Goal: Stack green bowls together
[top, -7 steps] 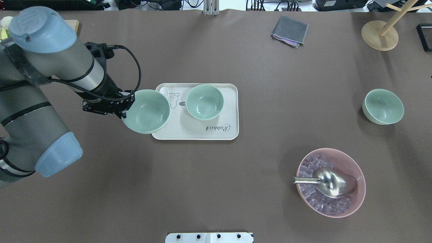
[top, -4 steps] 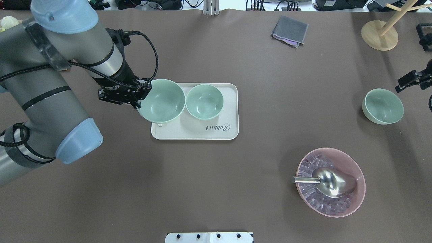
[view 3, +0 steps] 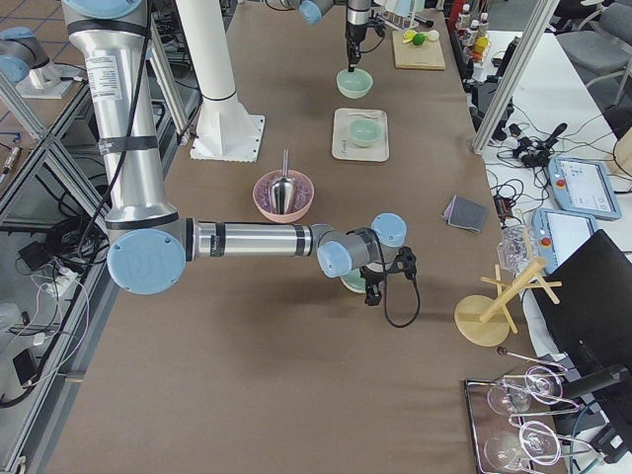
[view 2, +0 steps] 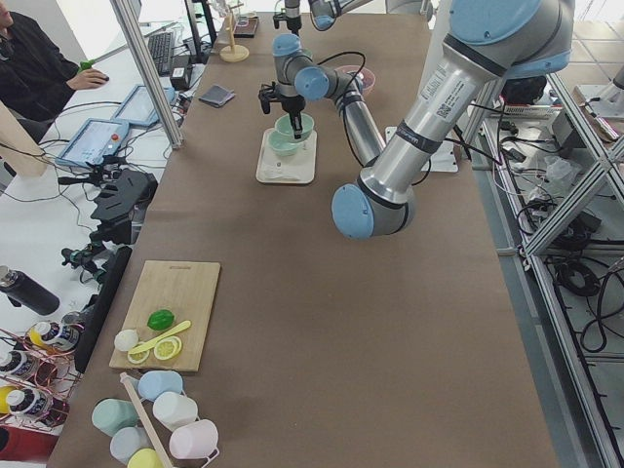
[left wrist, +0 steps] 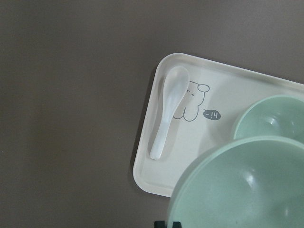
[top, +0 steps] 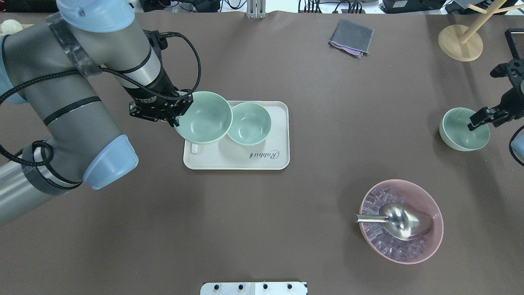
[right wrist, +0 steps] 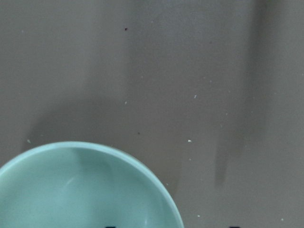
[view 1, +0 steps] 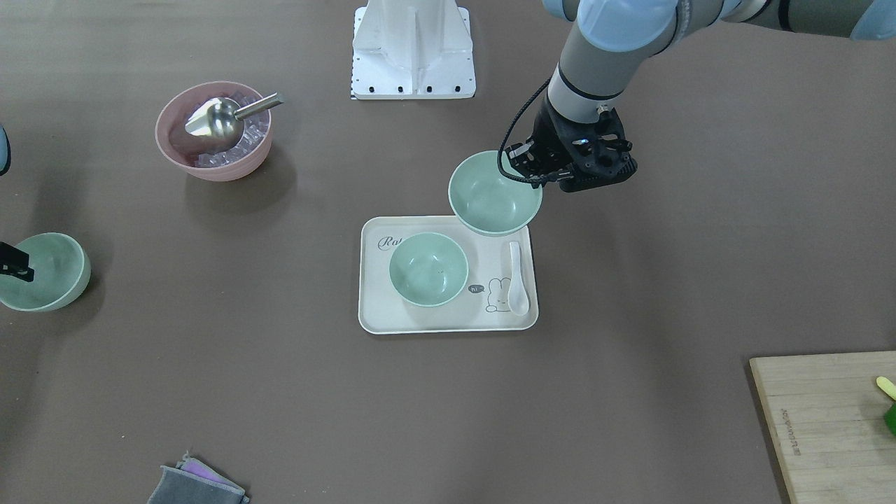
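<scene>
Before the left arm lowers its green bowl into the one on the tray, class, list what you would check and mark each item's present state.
1. Left end effector grips the held bowl by its rim: ok.
2. Held bowl centred over the tray bowl: not ok; it hangs beside it, over the spoon side of the tray.
3. Tray bowl upright, open side up: ok.
4. Spoon apart from the tray bowl: ok.
5. Right end effector closed on the third bowl: cannot tell.
</scene>
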Available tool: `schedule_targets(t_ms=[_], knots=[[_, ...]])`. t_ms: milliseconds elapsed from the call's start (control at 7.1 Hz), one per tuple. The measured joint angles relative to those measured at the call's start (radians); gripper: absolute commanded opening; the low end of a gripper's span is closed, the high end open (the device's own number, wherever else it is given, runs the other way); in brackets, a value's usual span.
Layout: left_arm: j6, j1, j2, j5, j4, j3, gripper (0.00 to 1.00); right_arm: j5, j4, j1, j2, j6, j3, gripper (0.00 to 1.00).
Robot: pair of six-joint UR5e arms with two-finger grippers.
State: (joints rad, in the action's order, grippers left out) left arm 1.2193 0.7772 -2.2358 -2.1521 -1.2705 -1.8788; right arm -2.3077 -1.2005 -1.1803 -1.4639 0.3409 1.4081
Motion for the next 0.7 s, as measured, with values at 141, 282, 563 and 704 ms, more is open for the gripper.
schedule_targets(t_ms=[141,282,563,704], knots=[[0.000,0.001,0.000,0.000,0.000,0.000,0.00,-0.002,0.003,0.001,-0.007,-0.004,0.005,0.00],[0.000,0.001,-0.001,0.000,0.001,0.000,0.00,-0.005,0.005,0.000,-0.016,-0.008,0.018,0.00],[0.000,0.002,0.000,0.001,0.002,-0.002,0.00,-0.015,0.006,-0.001,-0.048,-0.010,0.057,0.00],[0.000,0.002,0.001,0.001,0.001,-0.001,0.00,-0.055,0.002,-0.012,-0.051,-0.007,0.067,0.00]])
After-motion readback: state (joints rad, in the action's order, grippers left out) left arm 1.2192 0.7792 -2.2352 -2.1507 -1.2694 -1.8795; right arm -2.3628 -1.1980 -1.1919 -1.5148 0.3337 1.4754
